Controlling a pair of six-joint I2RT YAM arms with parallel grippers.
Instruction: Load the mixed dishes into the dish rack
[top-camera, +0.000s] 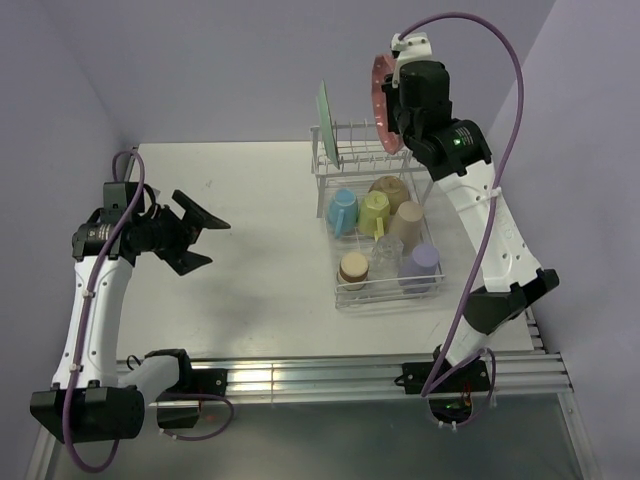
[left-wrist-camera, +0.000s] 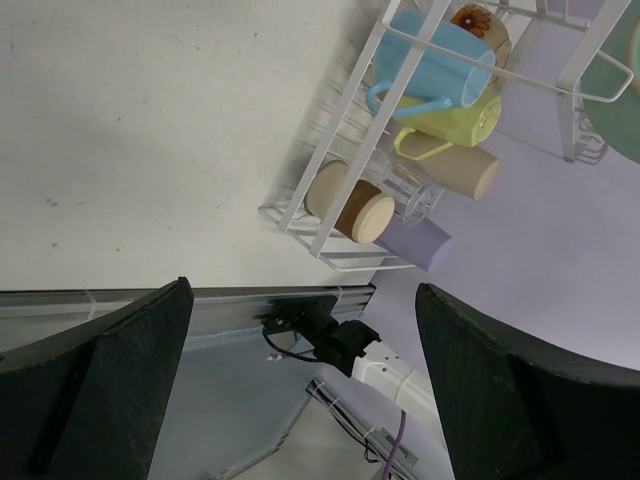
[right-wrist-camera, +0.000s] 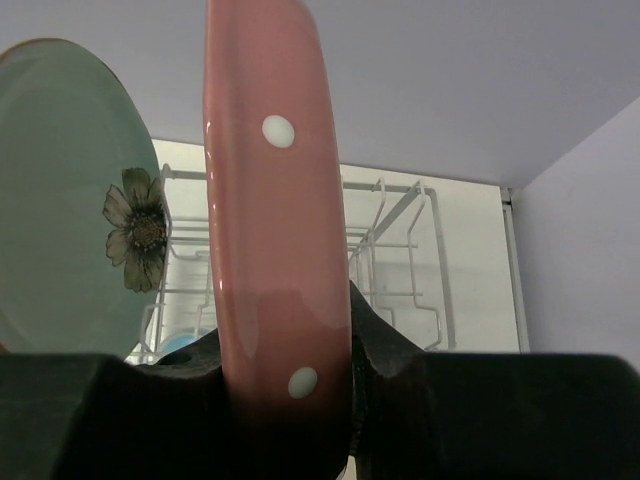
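Note:
My right gripper (top-camera: 392, 105) is shut on the pink dotted scalloped plate (top-camera: 378, 100), held on edge above the prong row of the white wire dish rack (top-camera: 352, 158). In the right wrist view the plate's rim (right-wrist-camera: 275, 200) fills the middle, clamped between both fingers. The mint-green plate (top-camera: 323, 120) stands upright in the prongs at the left and shows its flower (right-wrist-camera: 75, 200). The lower basket (top-camera: 342, 290) holds the blue cup (top-camera: 343, 208), yellow cup (top-camera: 375, 210), tan cup (top-camera: 406, 224), lavender cup (top-camera: 420, 262) and clear glass (top-camera: 386, 256). My left gripper (top-camera: 208, 238) is open and empty over the bare table.
A brown-and-cream cup (top-camera: 352, 268) lies in the basket's near left corner, and another brownish cup (top-camera: 388, 188) sits at its back. The rack also shows in the left wrist view (left-wrist-camera: 330, 180). Purple walls close the back and right sides.

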